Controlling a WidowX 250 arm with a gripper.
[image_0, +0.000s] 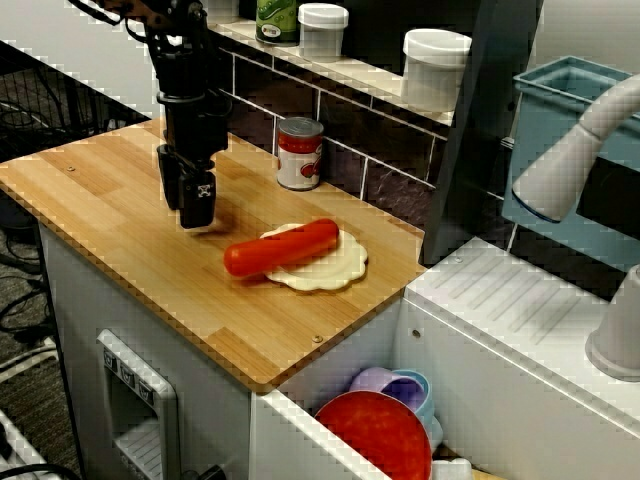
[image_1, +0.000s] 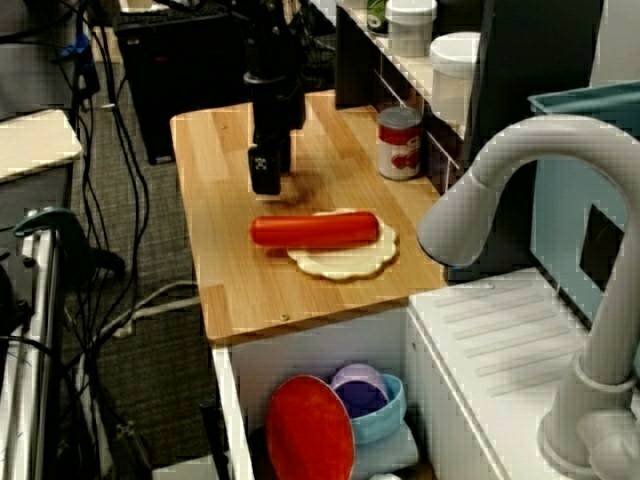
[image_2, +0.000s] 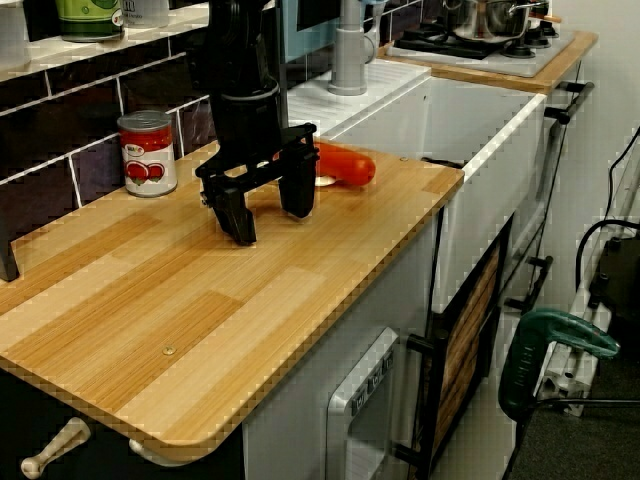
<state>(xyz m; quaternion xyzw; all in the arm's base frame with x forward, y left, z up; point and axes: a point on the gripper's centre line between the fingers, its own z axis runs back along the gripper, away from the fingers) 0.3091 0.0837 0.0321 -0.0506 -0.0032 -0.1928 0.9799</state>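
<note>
My black gripper (image_0: 196, 212) hangs point-down over the wooden counter (image_0: 120, 215), its tips close to the board. In the low view along the counter the gripper (image_2: 271, 225) stands open, with nothing between its fingers (image_2: 241, 222). A red sausage (image_0: 282, 247) lies across a cream scalloped plate (image_0: 335, 270), a short gap to the gripper's right in the front view. Seen from over the tap, the gripper (image_1: 265, 181) is just beyond the sausage (image_1: 315, 230) and plate (image_1: 345, 263). A tomato can (image_0: 299, 153) stands upright by the tiled wall, behind them.
White jars (image_0: 435, 66) and a green tin (image_0: 277, 18) stand on the ledge above the tiles. A sink (image_0: 330, 400) holds a red plate (image_0: 378, 432) and cups (image_0: 400, 388). A grey tap (image_1: 520, 190) arches over the drainer. A pot (image_2: 490, 18) sits on the hob.
</note>
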